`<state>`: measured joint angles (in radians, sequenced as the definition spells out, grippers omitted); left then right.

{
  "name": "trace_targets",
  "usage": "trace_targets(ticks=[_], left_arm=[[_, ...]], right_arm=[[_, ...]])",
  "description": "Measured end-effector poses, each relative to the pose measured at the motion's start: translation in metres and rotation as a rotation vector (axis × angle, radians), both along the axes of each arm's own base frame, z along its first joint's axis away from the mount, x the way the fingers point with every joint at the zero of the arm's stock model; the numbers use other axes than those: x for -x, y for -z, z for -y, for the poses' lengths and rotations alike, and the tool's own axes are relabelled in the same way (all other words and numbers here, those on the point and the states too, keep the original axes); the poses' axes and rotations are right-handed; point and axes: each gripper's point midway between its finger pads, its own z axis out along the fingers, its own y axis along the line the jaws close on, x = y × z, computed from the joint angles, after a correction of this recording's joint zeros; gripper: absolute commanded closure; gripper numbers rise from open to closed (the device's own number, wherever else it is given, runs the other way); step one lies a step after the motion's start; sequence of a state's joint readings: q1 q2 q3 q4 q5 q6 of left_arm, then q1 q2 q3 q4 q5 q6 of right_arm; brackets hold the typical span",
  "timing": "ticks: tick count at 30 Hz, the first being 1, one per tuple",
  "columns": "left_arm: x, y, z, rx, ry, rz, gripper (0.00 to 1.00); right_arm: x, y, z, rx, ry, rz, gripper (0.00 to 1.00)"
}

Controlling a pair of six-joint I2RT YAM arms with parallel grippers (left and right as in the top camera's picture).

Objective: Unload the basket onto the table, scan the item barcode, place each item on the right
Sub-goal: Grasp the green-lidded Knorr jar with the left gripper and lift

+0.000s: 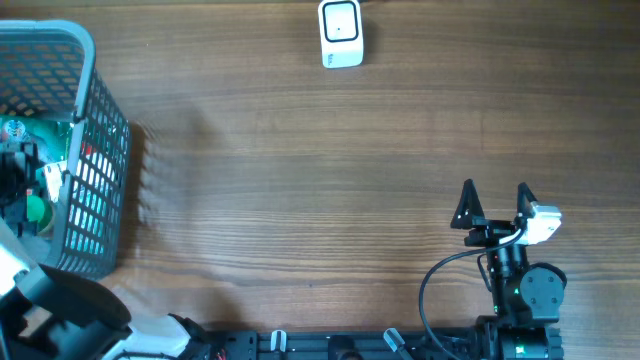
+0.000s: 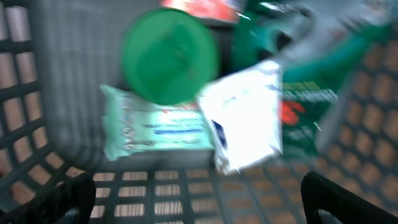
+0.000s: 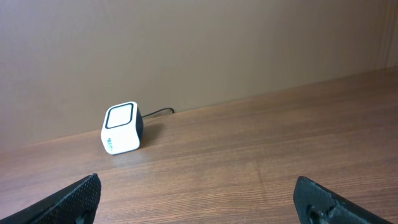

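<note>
Overhead: a grey plastic basket [image 1: 95, 150] is sitting at the left edge of the wooden bench [image 1: 300, 190], and the left arm [image 1: 20, 180] is reaching down into it. The white barcode scanner [image 1: 341, 33] is standing at the far edge, well apart from the basket. The right claw [image 1: 495, 195] is showing over bare wood near the right side, jaws spread wide and gripping nothing. Left wrist, blurred: the left claw [image 2: 198, 190] is hanging wide open inside the basket and holding nothing, its dark fingers [image 2: 68, 202] framing the goods below. A round green lid [image 2: 169, 55] is lying partly over a pale green wipes pack [image 2: 143, 127]. A white packet [image 2: 245, 112] is lying tilted just beside it, overlapping a dark green pouch [image 2: 308, 106]. Right wrist: the barcode scanner is facing the camera, its cable [image 3: 158, 112] trailing behind, well ahead of the open fingers.
</note>
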<state>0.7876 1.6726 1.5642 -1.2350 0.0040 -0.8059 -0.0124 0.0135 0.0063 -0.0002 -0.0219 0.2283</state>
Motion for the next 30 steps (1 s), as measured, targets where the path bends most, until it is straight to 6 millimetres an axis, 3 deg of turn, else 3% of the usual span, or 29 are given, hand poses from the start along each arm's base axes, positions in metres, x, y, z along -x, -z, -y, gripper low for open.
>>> trace_targets(ticks=[7, 17, 23, 28, 30], left_arm=[[0.039, 0.027, -0.012, -0.015, -0.282, -0.228, 0.0], [0.026, 0.055, -0.039, -0.07, -0.35, -0.238, 0.0], [0.013, 0.062, -0.053, -0.095, -0.354, -0.202, 0.0], [0.014, 0.086, -0.051, -0.054, -0.347, -0.26, 0.0], [0.015, 0.087, -0.05, -0.051, -0.346, -0.264, 0.0]], right_arm=[[0.0, 0.0, 0.0, 0.0, 0.0, 0.0, 0.0], [0.0, 0.0, 0.0, 0.0, 0.0, 0.0, 0.0], [0.0, 0.0, 0.0, 0.0, 0.0, 0.0, 0.0], [0.0, 0.0, 0.0, 0.0, 0.0, 0.0, 0.0], [0.0, 0.0, 0.0, 0.0, 0.0, 0.0, 0.0]])
